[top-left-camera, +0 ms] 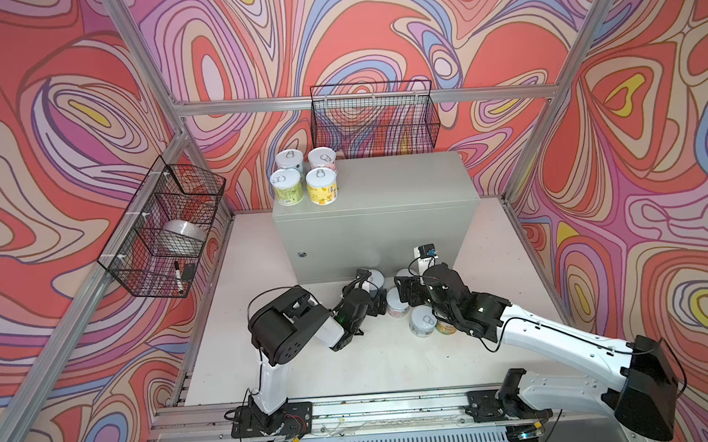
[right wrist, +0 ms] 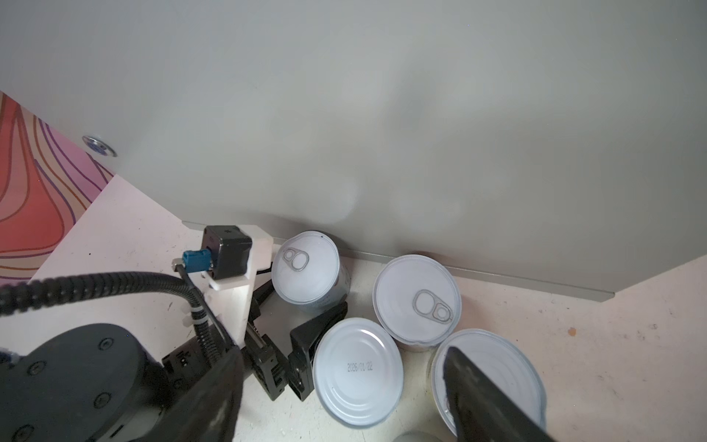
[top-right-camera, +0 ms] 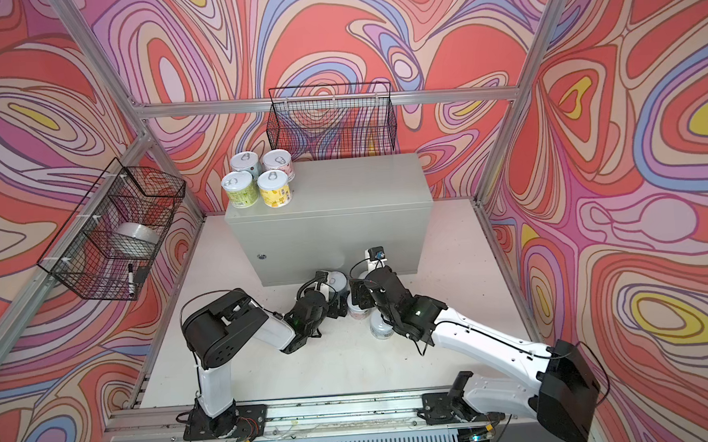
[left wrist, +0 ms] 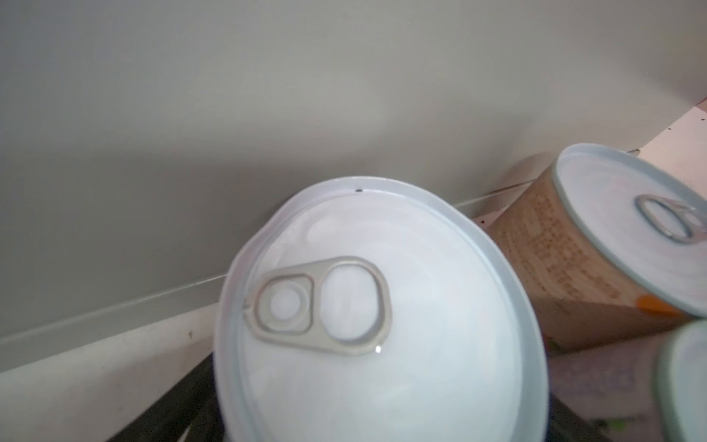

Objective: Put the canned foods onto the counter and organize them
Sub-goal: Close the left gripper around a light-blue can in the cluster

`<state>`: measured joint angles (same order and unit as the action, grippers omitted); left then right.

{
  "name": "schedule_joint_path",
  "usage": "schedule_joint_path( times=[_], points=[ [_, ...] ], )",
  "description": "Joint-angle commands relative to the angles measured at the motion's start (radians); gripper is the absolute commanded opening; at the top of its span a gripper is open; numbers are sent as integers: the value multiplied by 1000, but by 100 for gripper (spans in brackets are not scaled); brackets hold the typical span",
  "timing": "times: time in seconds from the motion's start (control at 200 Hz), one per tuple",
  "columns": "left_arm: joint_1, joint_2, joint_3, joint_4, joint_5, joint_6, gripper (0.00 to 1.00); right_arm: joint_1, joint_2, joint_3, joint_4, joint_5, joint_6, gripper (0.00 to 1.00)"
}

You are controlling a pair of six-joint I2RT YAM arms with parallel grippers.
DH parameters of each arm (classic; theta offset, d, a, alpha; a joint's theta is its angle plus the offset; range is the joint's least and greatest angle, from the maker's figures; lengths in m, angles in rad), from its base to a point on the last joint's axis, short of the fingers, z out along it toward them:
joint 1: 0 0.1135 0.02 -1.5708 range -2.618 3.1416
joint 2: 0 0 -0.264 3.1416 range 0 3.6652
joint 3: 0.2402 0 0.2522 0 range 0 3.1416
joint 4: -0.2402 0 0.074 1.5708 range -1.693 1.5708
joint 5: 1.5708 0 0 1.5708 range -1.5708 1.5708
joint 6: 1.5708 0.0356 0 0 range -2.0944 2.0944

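Several canned foods point(top-left-camera: 304, 174) stand in a tight block at the far left of the counter point(top-left-camera: 404, 186). More cans cluster on the white table against the counter's front. My left gripper point(right wrist: 298, 302) is open and low, its jaws either side of an upright pull-tab can point(right wrist: 306, 268), whose lid point(left wrist: 378, 306) fills the left wrist view. My right gripper point(right wrist: 342, 354) hangs open above the cluster, over an upside-down can point(top-left-camera: 398, 305) with a stamped date point(right wrist: 359, 366). One of its fingers point(right wrist: 482, 394) covers part of another can point(right wrist: 509, 367). Nothing is held.
An orange-labelled can point(left wrist: 566, 260) stands just beside the left gripper's can. Two further cans point(top-left-camera: 422, 320) sit under the right forearm. A black wire basket point(top-left-camera: 165, 232) with a tape roll and a marker hangs at the left wall, another basket point(top-left-camera: 374, 119) behind the counter.
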<state>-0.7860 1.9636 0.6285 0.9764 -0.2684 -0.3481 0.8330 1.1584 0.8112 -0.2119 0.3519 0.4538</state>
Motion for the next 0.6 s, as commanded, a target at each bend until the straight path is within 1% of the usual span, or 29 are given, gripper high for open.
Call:
schedule_joint_path(
  times=[0.0, 0.12, 0.34, 0.591],
  points=[
    [-3, 37, 15, -6, -36, -3, 99, 7, -20, -18, 5, 16, -9, 84],
    [-3, 52, 23, 7, -63, -4, 99, 6, -23, -24, 3, 18, -9, 85],
    [-5, 96, 43, 45, -147, -26, 100, 7, -22, -18, 6, 21, -6, 84],
    [-6, 118, 49, 79, -157, -12, 99, 6, -25, -17, 2, 27, -3, 84]
  ],
)
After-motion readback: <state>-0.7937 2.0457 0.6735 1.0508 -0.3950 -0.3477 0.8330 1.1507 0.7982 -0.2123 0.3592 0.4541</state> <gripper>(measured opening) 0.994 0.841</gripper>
